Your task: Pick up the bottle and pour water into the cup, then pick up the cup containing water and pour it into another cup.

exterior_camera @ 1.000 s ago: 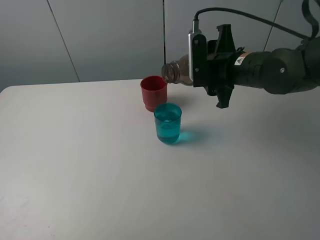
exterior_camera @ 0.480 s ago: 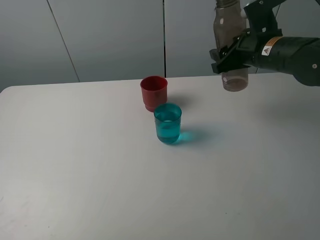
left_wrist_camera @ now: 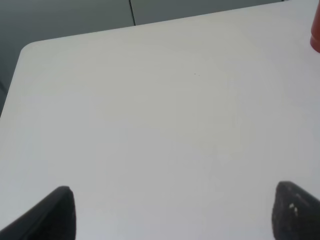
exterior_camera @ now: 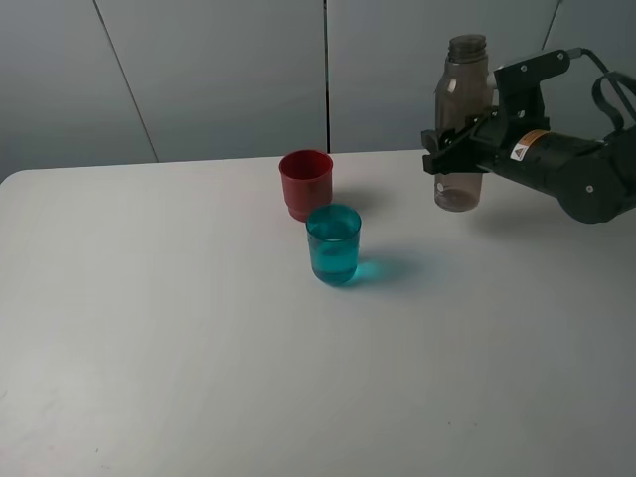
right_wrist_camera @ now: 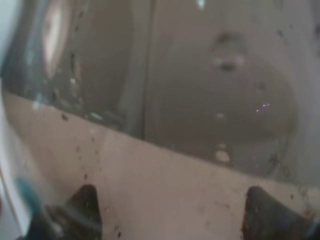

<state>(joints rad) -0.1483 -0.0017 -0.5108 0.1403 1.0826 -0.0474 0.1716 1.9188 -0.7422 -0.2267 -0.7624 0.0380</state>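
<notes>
The tall smoky grey-brown translucent plastic bottle [exterior_camera: 465, 79] is upright at the far right of the white table [exterior_camera: 149, 328], well apart from both cups. The right gripper [exterior_camera: 455, 144] is clamped on its lower half. Judgement: this placing keeps it clear for the cup pour. The translucent teal tumbler [exterior_camera: 334, 245] holds water, just in front of the opaque red cup [exterior_camera: 305, 184]. The left gripper [left_wrist_camera: 175, 212] stands wide open, empty.
</notes>
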